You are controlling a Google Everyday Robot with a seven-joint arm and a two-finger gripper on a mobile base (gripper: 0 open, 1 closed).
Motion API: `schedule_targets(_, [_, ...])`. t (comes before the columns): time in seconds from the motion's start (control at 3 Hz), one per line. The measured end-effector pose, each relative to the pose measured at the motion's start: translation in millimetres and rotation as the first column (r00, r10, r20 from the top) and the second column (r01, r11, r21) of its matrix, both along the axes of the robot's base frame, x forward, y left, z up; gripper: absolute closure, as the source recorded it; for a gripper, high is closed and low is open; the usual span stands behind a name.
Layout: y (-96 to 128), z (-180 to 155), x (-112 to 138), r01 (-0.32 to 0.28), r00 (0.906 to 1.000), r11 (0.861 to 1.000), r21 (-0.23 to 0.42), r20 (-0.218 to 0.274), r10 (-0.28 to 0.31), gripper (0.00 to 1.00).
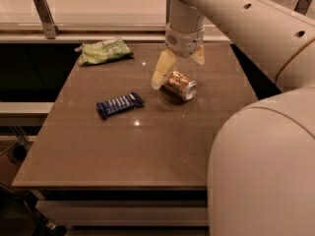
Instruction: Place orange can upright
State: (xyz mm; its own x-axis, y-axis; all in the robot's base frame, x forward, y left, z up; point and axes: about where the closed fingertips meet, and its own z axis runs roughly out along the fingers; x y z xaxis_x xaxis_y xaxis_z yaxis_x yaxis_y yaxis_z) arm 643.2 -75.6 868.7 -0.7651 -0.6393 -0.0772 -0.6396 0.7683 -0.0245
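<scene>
The small orange-gold metal drink can point(180, 85) lies on its side toward the far right of the brown worktop point(123, 146), one silver end facing near-right. The cream two-finger gripper point(178, 68) hangs just above it, fingers spread apart and clamped on nothing, with one pale finger point(161, 72) just beside the can's left flank. This looks like the approach to the grasp. Next the gripper should lower, close across the can's body, lift it and turn it onto an end.
</scene>
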Motion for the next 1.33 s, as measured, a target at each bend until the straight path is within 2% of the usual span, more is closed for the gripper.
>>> schedule_targets(1.33, [12.1,-14.9,10.5,-0.006,0.9998,1.0,0.028,-0.019,0.007,0.0])
